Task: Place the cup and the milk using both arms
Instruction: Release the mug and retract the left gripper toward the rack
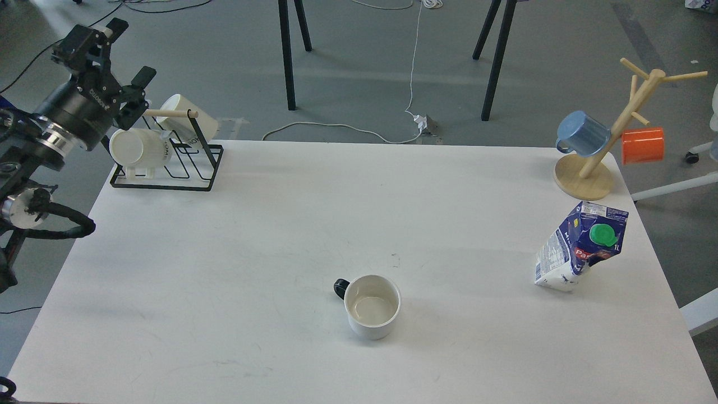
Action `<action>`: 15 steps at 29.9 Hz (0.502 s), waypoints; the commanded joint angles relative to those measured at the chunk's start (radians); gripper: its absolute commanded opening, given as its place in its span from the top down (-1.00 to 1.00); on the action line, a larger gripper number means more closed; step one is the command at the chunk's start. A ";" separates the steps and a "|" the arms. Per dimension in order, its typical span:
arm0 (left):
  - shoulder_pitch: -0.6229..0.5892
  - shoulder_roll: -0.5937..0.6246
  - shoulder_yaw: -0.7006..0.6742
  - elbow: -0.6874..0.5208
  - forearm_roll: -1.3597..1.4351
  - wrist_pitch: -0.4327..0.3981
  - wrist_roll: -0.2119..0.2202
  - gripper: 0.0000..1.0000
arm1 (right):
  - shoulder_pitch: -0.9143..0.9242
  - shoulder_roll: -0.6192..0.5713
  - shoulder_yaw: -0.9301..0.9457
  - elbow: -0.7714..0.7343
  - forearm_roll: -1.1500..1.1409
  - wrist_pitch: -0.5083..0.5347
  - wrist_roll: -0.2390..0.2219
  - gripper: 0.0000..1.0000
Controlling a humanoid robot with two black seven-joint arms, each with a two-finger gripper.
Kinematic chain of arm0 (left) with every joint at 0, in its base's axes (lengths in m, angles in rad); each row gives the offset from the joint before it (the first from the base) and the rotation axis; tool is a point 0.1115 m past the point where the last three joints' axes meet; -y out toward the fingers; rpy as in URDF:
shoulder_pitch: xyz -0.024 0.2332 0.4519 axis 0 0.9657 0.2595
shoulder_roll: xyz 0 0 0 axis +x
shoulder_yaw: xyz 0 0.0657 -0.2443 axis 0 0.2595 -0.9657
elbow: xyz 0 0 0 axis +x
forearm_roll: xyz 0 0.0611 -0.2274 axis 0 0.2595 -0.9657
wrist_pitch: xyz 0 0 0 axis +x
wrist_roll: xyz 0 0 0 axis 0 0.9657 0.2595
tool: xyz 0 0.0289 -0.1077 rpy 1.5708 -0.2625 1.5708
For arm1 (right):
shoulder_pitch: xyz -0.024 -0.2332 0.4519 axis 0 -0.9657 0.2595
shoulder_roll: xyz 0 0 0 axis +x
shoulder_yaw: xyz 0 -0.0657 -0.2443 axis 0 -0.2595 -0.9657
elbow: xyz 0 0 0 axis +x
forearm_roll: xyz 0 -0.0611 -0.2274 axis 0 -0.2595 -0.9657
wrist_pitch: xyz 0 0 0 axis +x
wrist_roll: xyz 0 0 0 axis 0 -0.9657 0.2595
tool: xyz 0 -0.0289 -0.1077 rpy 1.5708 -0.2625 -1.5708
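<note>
A white cup [372, 306] with a black handle stands upright and empty on the white table [280, 224], near the front middle. A blue and white milk carton [580, 247] with a green cap stands dented and leaning at the right side of the table. My left gripper [130, 51] is open and empty, raised beyond the table's far left corner, above the mug rack and far from the cup. My right gripper is out of view.
A black wire rack [162, 168] with a wooden bar holds two white mugs at the far left corner. A wooden mug tree [614, 132] with a blue cup [583, 133] and an orange cup [643, 145] stands at the far right corner.
</note>
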 commanded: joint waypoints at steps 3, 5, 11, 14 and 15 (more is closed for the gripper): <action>0.063 0.001 -0.005 0.020 -0.081 0.000 0.000 -0.91 | -0.134 -0.001 -0.003 0.059 0.003 0.000 0.005 -0.94; 0.074 0.001 -0.005 0.023 -0.094 0.000 0.000 -0.92 | -0.160 0.007 -0.004 0.115 -0.004 0.000 0.005 -0.95; 0.109 -0.003 -0.005 0.025 -0.097 0.000 0.000 -0.94 | -0.164 0.123 -0.023 0.224 -0.070 0.000 0.005 -0.96; 0.122 -0.002 -0.005 0.025 -0.097 0.000 0.000 -0.94 | -0.164 0.221 -0.023 0.227 -0.157 0.000 0.005 -0.96; 0.122 -0.002 -0.005 0.025 -0.097 0.000 0.000 -0.94 | -0.164 0.249 -0.023 0.227 -0.177 0.000 0.005 -0.96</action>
